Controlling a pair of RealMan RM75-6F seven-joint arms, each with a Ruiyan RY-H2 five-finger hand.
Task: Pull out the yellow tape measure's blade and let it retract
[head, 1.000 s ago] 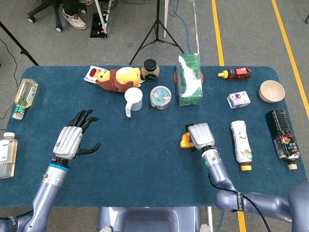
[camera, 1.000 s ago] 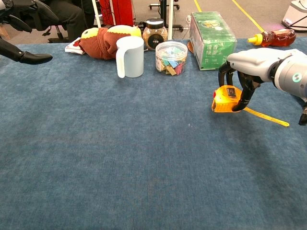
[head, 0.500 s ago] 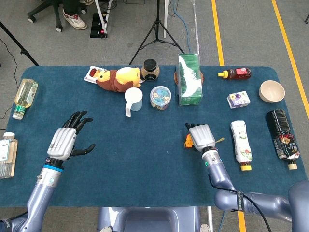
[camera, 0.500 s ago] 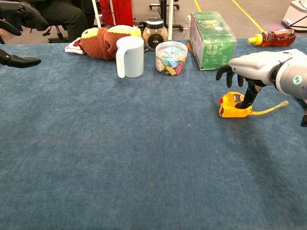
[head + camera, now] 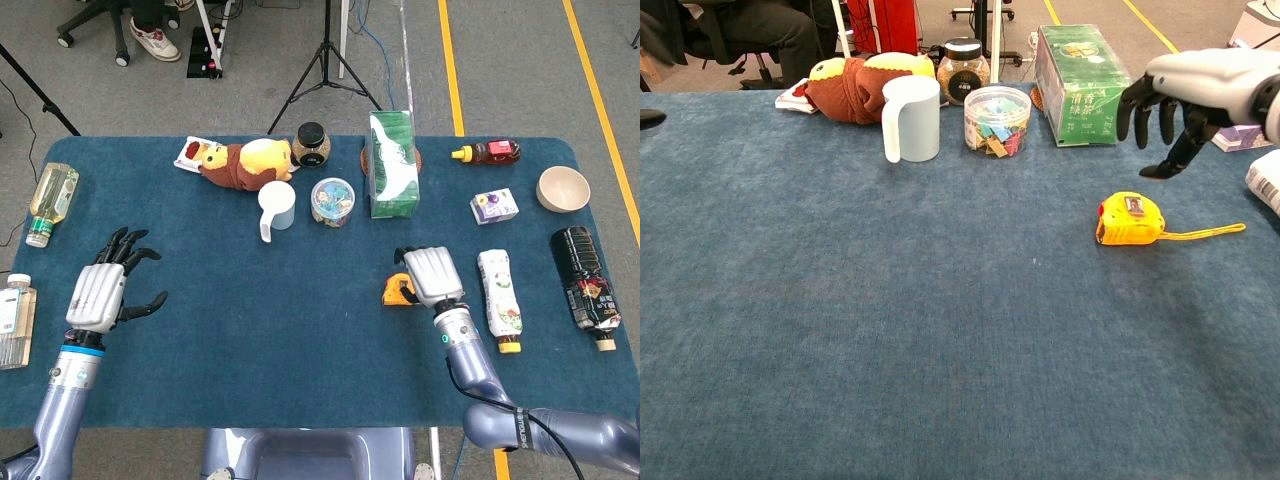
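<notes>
The yellow tape measure (image 5: 1128, 219) lies on the blue table (image 5: 890, 330) at the right, free of both hands. Its wrist strap stretches flat to the right of the case. My right hand (image 5: 1185, 95) hovers above and to the right of it, fingers hanging apart and holding nothing. In the head view the right hand (image 5: 432, 275) sits just right of the tape measure (image 5: 397, 291). My left hand (image 5: 100, 290) is far off at the left side of the table, fingers spread and holding nothing.
Behind the tape measure stand a green box (image 5: 1082, 70), a clear jar (image 5: 997, 120), a white mug (image 5: 912, 118) and a plush toy (image 5: 855, 85). A white bottle (image 5: 500, 290), a dark bottle (image 5: 587, 287) and a bowl (image 5: 563, 188) lie right. Bottles (image 5: 52, 200) lie left.
My right hand has let go of the tape measure and risen up and to the right. The case now rests on the table with its wrist strap lying beside it. My left hand has drifted further left.
</notes>
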